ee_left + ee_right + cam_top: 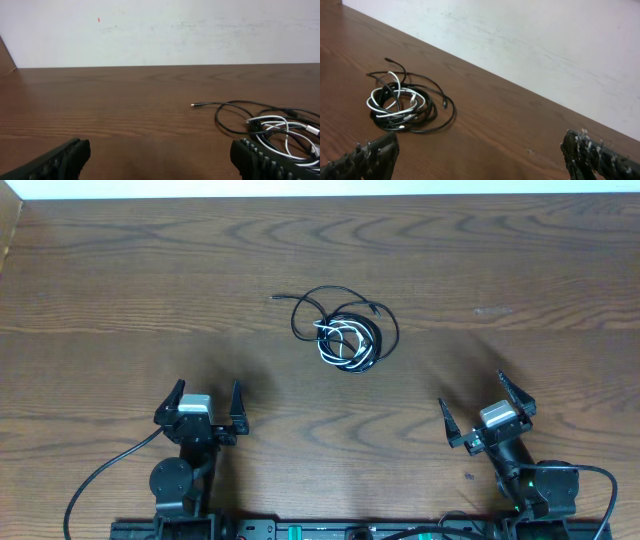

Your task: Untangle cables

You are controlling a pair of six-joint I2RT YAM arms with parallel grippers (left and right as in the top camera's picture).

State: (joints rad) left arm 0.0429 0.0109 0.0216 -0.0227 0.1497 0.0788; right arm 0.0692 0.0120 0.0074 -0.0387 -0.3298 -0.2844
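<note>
**Cable tangle mid-desk, both claws released**

On my overhead feed the cables (pixel 345 332) lie bunched in one loose coil near the middle of the desk (pixel 120 280). The black cables (pixel 385 315) loop around the outside, and one plug (pixel 274 298) pokes out on the coil's left. The white cable (pixel 333 342) is wound inside the coil, crossing among the black strands.

The left claw (pixel 208 388) hangs over bare wood on the near side, left of the tangle and well apart from it. Its jaws are spread wide and grasp nothing. The right claw (pixel 472 392) sits to the tangle's right, also well apart and turned at an angle, released and empty.

From the left wrist camera the coil shows ahead on the right. From the right wrist camera it shows ahead on the left. A pale wall (pixel 200 30) rises behind the desk's far edge.
</note>
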